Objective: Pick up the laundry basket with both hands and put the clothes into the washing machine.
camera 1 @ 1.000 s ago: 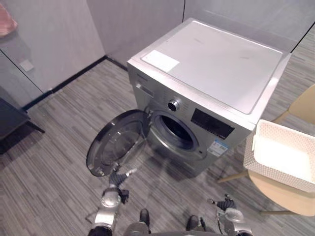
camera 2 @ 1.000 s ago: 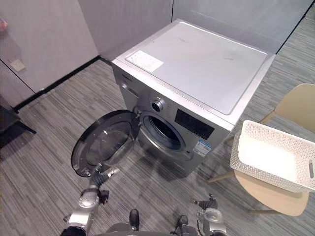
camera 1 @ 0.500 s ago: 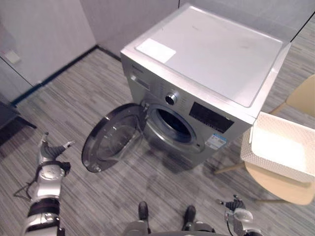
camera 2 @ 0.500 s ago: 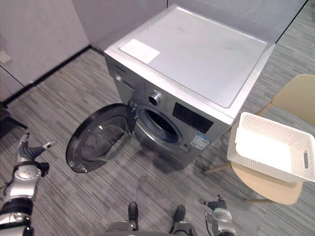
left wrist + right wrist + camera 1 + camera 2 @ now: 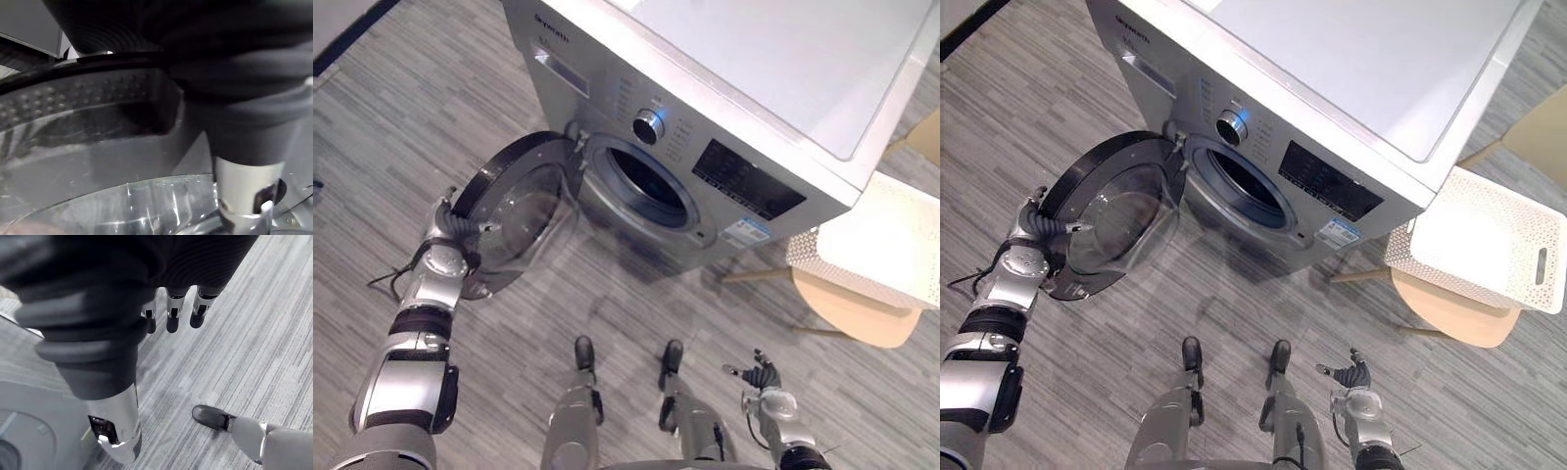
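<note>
Left hand at the open washer door, basket sitting on the chair

The washing machine (image 5: 1332,117) is standing with its round door (image 5: 1111,215) swung open. The white laundry basket (image 5: 1474,240) is resting on a chair (image 5: 1449,318) just beside it, looking empty. The left hand (image 5: 1033,240) is touching the door's rim with loose fingers, maybe shutting it. The right hand (image 5: 762,377) is hanging low, fingers relaxed, holding nothing.

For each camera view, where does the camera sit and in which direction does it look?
Left eye view: on the head, looking down at the washing machine, its open door and both hands.
Right eye view: beside it, the same scene, plus the white laundry basket on a chair.
Left wrist view: on the left wrist, against the door glass past the left hand.
Right wrist view: on the right wrist, looking along the right hand at the floor.
</note>
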Controlling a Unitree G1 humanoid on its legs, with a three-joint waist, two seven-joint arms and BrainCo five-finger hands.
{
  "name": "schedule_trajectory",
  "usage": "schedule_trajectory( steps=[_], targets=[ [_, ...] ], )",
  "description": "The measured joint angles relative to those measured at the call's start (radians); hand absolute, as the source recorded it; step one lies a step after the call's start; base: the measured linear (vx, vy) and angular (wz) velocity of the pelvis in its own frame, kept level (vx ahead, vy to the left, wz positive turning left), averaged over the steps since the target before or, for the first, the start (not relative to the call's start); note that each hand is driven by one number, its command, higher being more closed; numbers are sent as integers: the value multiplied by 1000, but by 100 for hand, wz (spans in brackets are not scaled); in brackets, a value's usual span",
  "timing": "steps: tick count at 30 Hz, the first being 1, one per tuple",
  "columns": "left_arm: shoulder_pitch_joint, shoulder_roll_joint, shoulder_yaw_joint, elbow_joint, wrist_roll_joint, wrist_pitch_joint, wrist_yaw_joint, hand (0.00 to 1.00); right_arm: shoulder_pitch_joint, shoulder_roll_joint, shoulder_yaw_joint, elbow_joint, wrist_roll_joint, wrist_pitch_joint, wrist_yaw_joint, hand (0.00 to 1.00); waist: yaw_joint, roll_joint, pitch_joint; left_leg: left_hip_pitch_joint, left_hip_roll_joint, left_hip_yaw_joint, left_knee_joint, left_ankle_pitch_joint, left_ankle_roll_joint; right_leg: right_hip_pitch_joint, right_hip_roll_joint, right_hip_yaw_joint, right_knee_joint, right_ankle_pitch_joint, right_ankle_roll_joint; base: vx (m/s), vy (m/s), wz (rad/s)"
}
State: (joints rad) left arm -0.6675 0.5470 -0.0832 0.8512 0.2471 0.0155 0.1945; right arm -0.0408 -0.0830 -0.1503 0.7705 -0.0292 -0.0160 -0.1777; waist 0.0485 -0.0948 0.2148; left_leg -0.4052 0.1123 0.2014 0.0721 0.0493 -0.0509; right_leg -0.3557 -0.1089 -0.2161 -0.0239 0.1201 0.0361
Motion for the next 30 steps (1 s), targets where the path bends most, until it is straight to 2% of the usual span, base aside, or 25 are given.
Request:
schedule_trajectory(
  steps=[2,4,8,10,12,14,16,17,18,19,20,21,22,24,25,26,28,30],
  targets=[
    [43,-38,-26,-68,-11,-1,19,0,-2,0,-2,-1,0,0,-10,0,0,0,0,3,-6,-1,0,10,-4,3,-6,0,1,1,4,-66,15,5],
    [112,-116,-77,-172,-40,-4,29,0,0,8,-21,1,-1,4,-28,0,-4,1,0,18,-20,1,-5,19,7,14,-19,5,2,4,17,-64,32,2],
    [159,-252,-203,-212,-61,-5,35,0,-1,34,-36,1,-23,21,-39,0,-22,-1,-1,90,-48,55,-40,23,11,39,-44,64,5,12,43,-41,73,-24],
    [159,-266,-245,-211,-64,-4,27,0,-4,38,-27,1,-26,24,-39,0,-45,-1,-1,97,-57,80,-42,21,13,33,-50,88,5,17,55,-23,68,-44],
    [147,-308,-318,-210,-81,-3,-2,0,-4,35,-2,0,-46,24,-42,0,-86,-3,-2,98,-62,137,-37,10,28,1,-57,152,6,29,68,-17,44,-74],
    [47,-368,-325,-147,-129,-5,-12,0,-4,34,25,-8,-60,26,-44,0,-132,-15,5,97,-65,223,-20,-13,40,-44,-56,245,-1,50,84,-7,38,-110],
    [-84,-362,-292,-49,-159,-5,-10,0,1,34,35,-30,-60,26,-44,0,-159,-27,11,84,-56,273,17,-38,41,-70,-50,298,-10,61,95,14,9,-95],
    [-207,-322,-248,39,-167,0,2,0,12,29,34,-60,-60,25,-45,0,-183,-35,20,63,-38,304,61,-64,42,-84,-46,332,-22,68,102,15,-27,-93],
    [-276,-283,-241,91,-184,8,-19,0,35,16,32,-97,-60,25,-56,0,-189,-28,21,30,-10,324,123,-94,40,-103,-33,355,-24,74,112,17,-45,-68],
    [-264,-298,-244,92,-184,-2,-19,0,57,4,28,-109,-60,26,-63,0,-173,-17,25,19,6,327,157,-113,36,-103,-27,358,-23,77,112,5,-76,-47],
    [-259,-289,-239,92,-167,-28,-16,0,79,-9,32,-123,-60,26,-65,0,-159,-8,31,-13,49,330,233,-151,29,-110,-4,358,-22,81,111,-33,-113,-37],
    [-271,-270,-239,83,-158,-29,-21,0,88,-6,38,-152,-60,24,-66,0,-146,-9,31,-44,81,332,282,-170,23,-127,13,357,-23,80,111,-79,-154,-37],
    [-271,-255,-238,62,-144,-33,-21,0,95,-2,54,-188,-60,18,-66,0,-139,-9,31,-78,107,330,315,-179,24,-141,28,356,-34,76,114,-92,-139,-23],
    [-271,-229,-233,48,-121,-42,-20,0,92,0,78,-218,-60,9,-64,0,-137,-8,33,-97,126,327,314,-179,24,-149,40,349,-53,48,136,-71,-115,-10],
    [-268,-221,-204,38,-116,-41,-18,0,97,2,95,-229,-59,-2,-62,0,-135,-3,38,-102,146,323,314,-178,23,-160,50,304,13,66,83,-11,-104,5],
    [-261,-225,-187,30,-116,-40,-17,0,106,5,97,-230,-59,-2,-62,0,-134,-4,38,-101,150,319,317,-177,22,-148,50,293,23,68,52,60,-124,18],
    [-149,-229,-106,-54,-117,-35,5,0,133,11,98,-231,-60,-2,-61,0,-117,5,39,-79,148,261,282,-152,-6,-107,62,233,23,56,30,88,-182,35],
    [-20,-273,-102,-158,-120,-51,16,0,169,19,95,-224,-60,3,-61,0,-113,19,41,-22,136,206,221,-127,-22,-27,64,164,20,24,8,92,-135,86]
  ],
)
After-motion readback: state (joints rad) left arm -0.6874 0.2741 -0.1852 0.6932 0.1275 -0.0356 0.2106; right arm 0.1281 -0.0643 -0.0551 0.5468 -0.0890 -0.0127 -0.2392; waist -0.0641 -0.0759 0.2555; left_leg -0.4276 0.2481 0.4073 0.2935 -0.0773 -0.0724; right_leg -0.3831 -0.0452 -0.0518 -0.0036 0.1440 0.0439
